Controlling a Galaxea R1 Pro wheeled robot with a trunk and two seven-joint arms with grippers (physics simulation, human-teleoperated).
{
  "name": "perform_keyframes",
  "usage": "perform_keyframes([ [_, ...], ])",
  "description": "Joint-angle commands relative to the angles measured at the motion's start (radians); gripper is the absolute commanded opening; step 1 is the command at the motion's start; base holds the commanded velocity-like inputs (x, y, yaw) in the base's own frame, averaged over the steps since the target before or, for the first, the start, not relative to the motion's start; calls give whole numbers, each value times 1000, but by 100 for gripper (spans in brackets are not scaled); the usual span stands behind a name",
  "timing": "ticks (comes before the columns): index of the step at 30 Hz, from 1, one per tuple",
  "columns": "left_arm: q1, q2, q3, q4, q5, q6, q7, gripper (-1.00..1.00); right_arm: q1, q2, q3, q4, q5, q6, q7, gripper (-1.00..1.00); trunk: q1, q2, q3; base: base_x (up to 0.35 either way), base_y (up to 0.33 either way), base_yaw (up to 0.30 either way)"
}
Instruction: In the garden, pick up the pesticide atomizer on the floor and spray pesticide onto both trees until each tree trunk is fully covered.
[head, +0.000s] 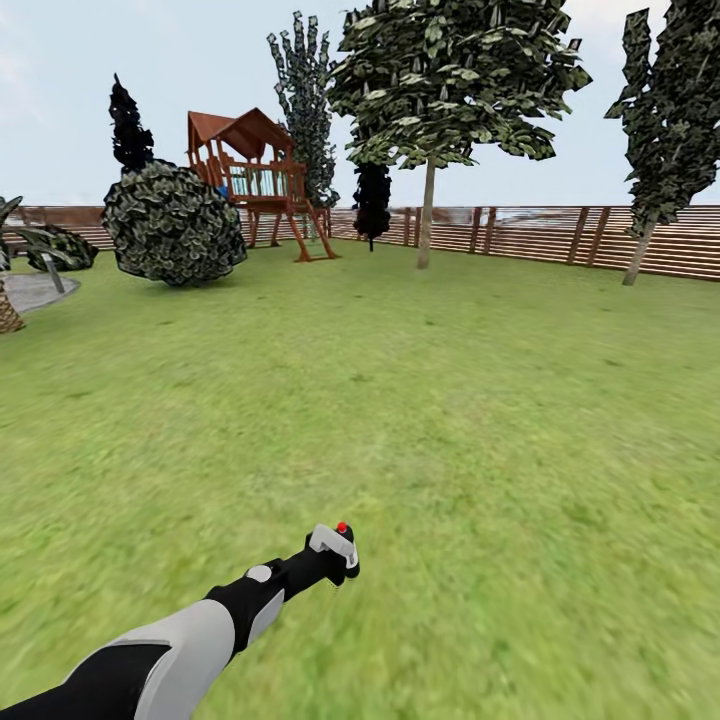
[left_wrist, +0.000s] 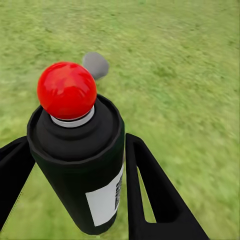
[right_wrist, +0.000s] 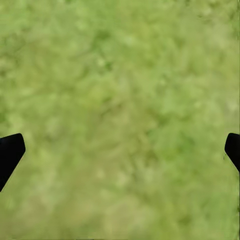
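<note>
Head view: left fingers (head: 338, 566) clamp atomizer (head: 335, 543); open lawn (head: 450, 400) before tree trunk (head: 427, 215); right fingers (right_wrist: 10, 152) apart.

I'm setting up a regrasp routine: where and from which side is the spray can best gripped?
Grip the spray can around its straight black body, below the shoulder, fingers on opposite sides, as the left gripper does now. The body is round and even, so the fingers seat flat. That probably keeps the red button on top uncovered for pressing.
</note>
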Motion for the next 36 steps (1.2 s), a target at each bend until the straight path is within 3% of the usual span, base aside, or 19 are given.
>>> perform_keyframes([
  [1,0,0,1,0,0,0,1,-100,0,1,-2,-5,42,0,0,100,0,0,0,349,-137,0],
  [4,0,-2,1,1,0,0,1,-100,0,0,-6,-10,99,0,-1,100,0,0,0,349,-137,0],
  [9,0,-14,1,1,0,0,1,-100,0,8,-4,15,124,1,-3,100,0,0,0,349,-138,0],
  [13,0,-15,1,1,-1,0,1,-100,0,24,-3,31,126,1,-3,100,0,0,0,349,-138,0],
  [36,0,-20,1,1,-1,1,3,-100,0,25,-2,33,127,-1,-3,100,0,0,0,349,-144,0],
])
